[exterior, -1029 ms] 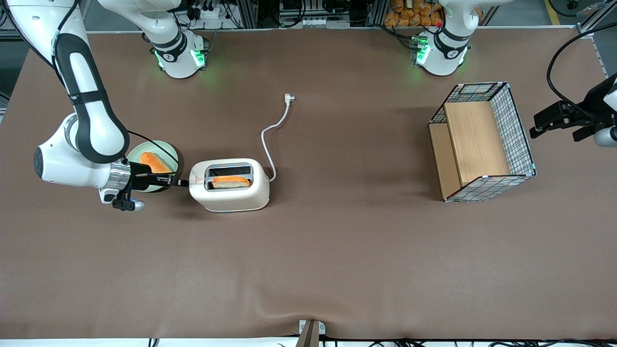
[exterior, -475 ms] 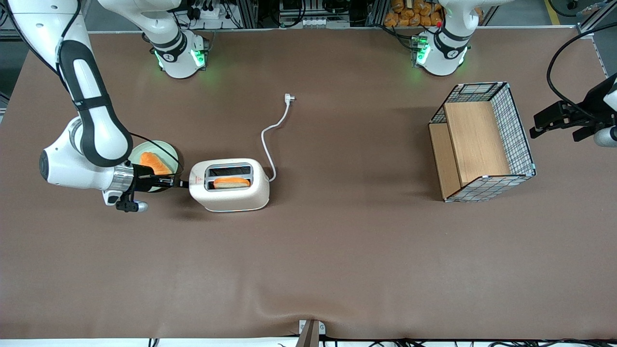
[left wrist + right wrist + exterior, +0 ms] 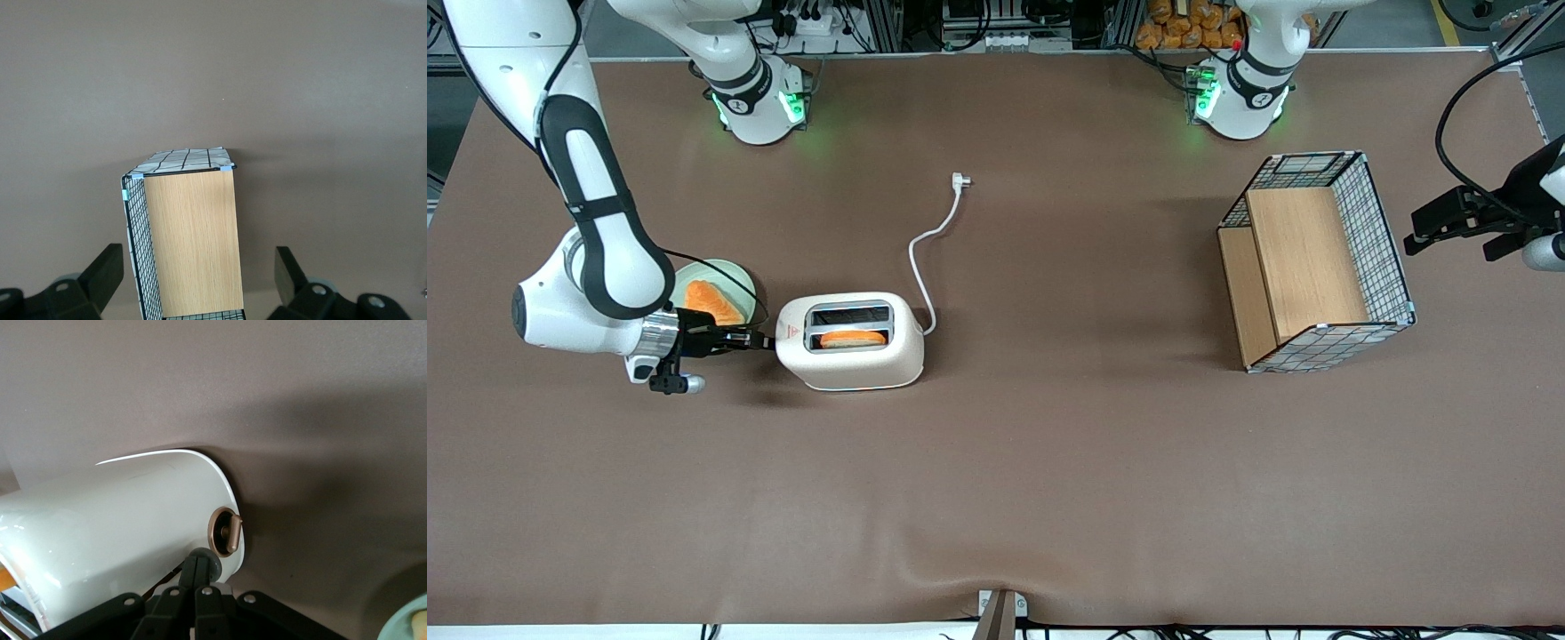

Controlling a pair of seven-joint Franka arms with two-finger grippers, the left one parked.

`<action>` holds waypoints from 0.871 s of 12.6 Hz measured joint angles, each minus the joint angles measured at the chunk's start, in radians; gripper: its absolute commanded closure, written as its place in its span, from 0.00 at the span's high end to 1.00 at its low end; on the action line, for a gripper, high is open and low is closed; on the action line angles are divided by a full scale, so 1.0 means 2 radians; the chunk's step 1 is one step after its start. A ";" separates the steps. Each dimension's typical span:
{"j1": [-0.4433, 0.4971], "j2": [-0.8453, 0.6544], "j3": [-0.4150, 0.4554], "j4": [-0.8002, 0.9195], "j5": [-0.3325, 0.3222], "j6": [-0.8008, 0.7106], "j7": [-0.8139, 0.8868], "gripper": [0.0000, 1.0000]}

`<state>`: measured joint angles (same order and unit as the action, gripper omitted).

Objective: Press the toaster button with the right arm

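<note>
The cream-white toaster (image 3: 850, 341) stands on the brown table with an orange toast slice (image 3: 853, 339) low in the slot nearer the front camera. A red triangle sticker (image 3: 786, 333) marks its top at the working arm's end. My right arm (image 3: 596, 258) reaches in slanting steeply down from that end. Its gripper (image 3: 766, 339) is shut, both fingers pressed together, with the tips against the toaster's narrow end. In the right wrist view the gripper (image 3: 197, 561) rests on the round grey toaster button (image 3: 214, 569), just beside a copper-coloured dial (image 3: 225, 531).
A pale green plate (image 3: 743, 277) holding another orange slice (image 3: 710, 302) sits under my wrist. The white cord (image 3: 925, 258) runs to a plug (image 3: 960, 180) farther from the front camera. A wire basket (image 3: 1383, 240) with wooden panels stands toward the parked arm's end.
My arm has shifted down a little with the fingertips kept on the toaster's narrow end. The toast slice has sunk deeper into its slot.
</note>
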<state>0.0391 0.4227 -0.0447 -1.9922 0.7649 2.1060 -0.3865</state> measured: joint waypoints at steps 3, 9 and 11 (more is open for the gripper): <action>-0.001 0.002 0.000 0.000 0.005 0.000 -0.012 0.00; -0.001 0.006 -0.002 0.000 0.015 0.002 -0.022 0.00; -0.002 0.008 -0.003 0.000 0.020 0.000 -0.030 0.00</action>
<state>0.0352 0.4380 -0.0509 -1.9926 0.8054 2.1069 -0.4470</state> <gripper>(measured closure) 0.991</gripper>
